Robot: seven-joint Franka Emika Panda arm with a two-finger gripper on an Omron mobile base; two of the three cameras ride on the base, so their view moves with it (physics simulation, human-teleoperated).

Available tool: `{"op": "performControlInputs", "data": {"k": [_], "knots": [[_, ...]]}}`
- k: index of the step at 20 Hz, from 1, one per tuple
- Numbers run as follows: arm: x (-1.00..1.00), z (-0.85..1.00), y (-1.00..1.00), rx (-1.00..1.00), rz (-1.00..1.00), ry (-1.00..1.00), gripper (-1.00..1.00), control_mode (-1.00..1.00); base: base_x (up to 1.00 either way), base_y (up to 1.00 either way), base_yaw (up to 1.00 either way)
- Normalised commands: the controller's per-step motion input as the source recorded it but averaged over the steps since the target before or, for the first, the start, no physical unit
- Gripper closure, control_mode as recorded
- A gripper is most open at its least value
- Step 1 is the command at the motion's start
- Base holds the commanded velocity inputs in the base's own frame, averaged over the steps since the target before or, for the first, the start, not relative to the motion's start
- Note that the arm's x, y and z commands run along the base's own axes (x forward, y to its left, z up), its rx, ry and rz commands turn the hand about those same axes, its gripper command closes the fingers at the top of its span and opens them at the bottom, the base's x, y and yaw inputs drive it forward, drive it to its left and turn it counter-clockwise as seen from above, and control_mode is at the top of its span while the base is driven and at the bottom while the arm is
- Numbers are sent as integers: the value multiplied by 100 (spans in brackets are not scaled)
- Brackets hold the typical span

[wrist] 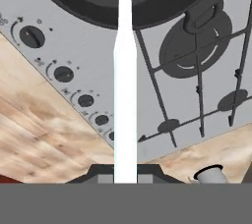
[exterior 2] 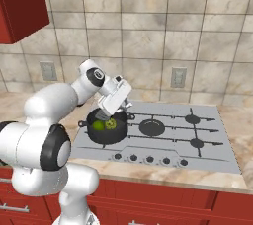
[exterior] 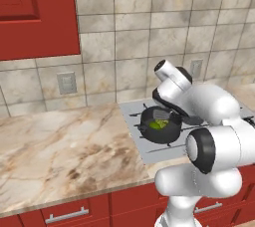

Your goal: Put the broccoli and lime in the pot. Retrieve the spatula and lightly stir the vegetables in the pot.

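Gripper [wrist: 126, 169] clamped shut on the pale handle of the spatula [wrist: 125, 100], the slim shaft running straight away from the fingers toward the pot [wrist: 147, 12]. Beyond, pot [exterior 2: 106, 129] sat on the near-left burner of the grey stovetop [exterior 2: 163, 140], with the lime [exterior 2: 98, 126] and broccoli [exterior 2: 111, 124] lying inside side by side. Farther back, tiled wall [exterior 2: 148, 36].

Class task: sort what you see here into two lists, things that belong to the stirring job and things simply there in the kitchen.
Belonging to the job:
pot
lime
broccoli
spatula
gripper, shut on the spatula

Simply there:
stove
stove knobs
wall outlet
red cabinet
counter
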Motion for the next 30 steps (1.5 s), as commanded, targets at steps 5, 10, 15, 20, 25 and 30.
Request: {"op": "performControlInputs", "data": {"k": [5, 10, 15, 20, 25, 30], "knots": [[42, -6, 0, 0, 0, 14, 100, -100, 0, 0, 0], [14, -8, 0, -2, 0, 10, 100, -100, 0, 0, 0], [0, -37, 0, -4, -2, 2, 100, -100, 0, 0, 0], [0, -23, 0, -12, 0, 9, 100, -100, 0, 0, 0], [0, 13, 0, -7, 0, 1, 100, -100, 0, 0, 0], [-1, 19, -19, 2, 0, -1, 100, -100, 0, 0, 0]]}}
